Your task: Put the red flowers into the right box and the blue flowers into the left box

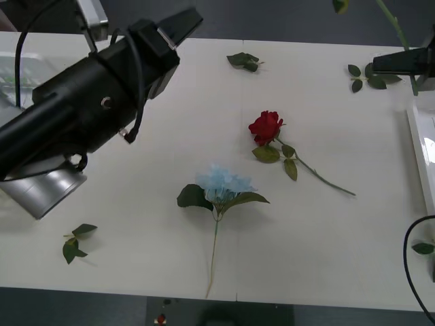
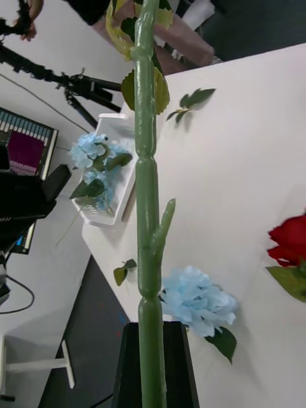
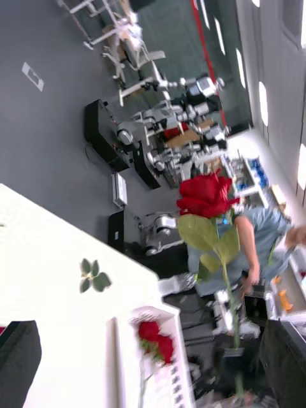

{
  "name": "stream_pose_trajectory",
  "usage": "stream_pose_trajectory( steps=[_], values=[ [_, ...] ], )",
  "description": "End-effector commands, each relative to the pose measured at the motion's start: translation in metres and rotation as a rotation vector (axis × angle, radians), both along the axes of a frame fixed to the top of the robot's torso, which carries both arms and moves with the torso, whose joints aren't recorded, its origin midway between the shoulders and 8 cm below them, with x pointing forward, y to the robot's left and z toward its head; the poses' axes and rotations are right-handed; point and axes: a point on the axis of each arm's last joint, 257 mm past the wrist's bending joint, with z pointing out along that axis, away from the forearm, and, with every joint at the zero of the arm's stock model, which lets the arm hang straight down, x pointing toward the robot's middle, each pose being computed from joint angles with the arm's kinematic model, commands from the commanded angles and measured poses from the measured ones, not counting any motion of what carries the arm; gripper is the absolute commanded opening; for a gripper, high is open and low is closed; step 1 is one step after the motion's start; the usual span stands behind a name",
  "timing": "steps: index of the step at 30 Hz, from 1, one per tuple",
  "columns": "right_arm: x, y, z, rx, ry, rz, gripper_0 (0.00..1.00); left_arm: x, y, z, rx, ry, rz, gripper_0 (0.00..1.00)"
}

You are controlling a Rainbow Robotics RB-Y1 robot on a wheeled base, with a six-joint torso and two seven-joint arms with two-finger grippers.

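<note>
My right gripper (image 1: 402,62) hovers at the table's far right, shut on the green stem (image 2: 148,210) of a red flower. Its red head (image 3: 205,194) shows held high in the left wrist view. The right box (image 1: 420,146) lies just below that gripper, and two red flowers (image 3: 153,338) lie in it. Another red flower (image 1: 265,127) and a blue flower (image 1: 221,185) lie mid-table. The left box (image 2: 121,124) holds blue flowers (image 2: 92,159). My left gripper (image 1: 182,24) is open and empty, raised over the far left of the table.
Loose green leaf sprigs lie at the far centre (image 1: 245,61), the far right (image 1: 370,76), the near left (image 1: 76,241) and the right edge (image 1: 423,248). My bulky left arm (image 1: 75,115) covers much of the table's left side. A tripod (image 2: 76,89) stands beyond the left box.
</note>
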Motion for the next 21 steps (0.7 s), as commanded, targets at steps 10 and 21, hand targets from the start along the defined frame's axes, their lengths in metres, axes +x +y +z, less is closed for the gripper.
stream_pose_trajectory(
  steps=[10,21],
  values=[
    [0.012,-0.109,-0.039,-0.243,0.015,-0.286,0.0,-0.073,0.026,-0.078,0.296,-0.196,0.032,1.0],
    [0.024,-0.195,-0.076,-0.488,0.077,-0.525,0.0,-0.104,0.041,-0.132,0.459,-0.188,0.076,1.0]
  ],
)
